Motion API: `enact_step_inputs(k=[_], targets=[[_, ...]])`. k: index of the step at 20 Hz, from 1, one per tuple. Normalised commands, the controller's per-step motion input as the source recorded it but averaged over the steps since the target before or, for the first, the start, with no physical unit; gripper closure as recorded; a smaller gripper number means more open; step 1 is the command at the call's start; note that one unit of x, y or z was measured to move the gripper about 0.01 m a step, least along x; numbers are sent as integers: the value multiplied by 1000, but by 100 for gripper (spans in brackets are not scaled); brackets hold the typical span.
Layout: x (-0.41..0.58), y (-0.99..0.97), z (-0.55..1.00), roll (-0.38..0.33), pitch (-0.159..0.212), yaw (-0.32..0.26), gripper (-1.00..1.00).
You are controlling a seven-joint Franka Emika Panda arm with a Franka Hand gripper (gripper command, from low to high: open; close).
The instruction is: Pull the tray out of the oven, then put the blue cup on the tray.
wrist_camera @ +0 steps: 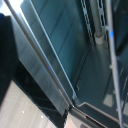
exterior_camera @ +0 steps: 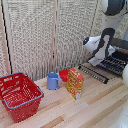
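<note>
Oven (exterior_camera: 118, 55) sits at three o'clock in the exterior view, its door down and the tray (exterior_camera: 114, 64) seemingly partly drawn out, though the arm hides much. Gripper (exterior_camera: 109, 52) hangs over it; whether wide or closed I cannot tell. Blue cup (exterior_camera: 53, 81) stands untouched at seven o'clock of centre, just beside the orange box (exterior_camera: 75, 83), whose print is unreadable. Placing remains.
</note>
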Motion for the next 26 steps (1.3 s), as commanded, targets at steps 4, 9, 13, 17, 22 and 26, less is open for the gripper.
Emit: enact_step_inputs(k=[4, 9, 13, 17, 22, 26], targets=[[-135, -477, 133, 9, 0, 12, 100], [-23, -160, 109, 19, 4, -71, 100], [-4, 235, -11, 0, 2, -183, 100], [29, 789, 15, -33, -26, -114, 100], [398, 862, 76, -45, -107, -42, 100], [503, 761, 54, -8, -164, -22, 100]])
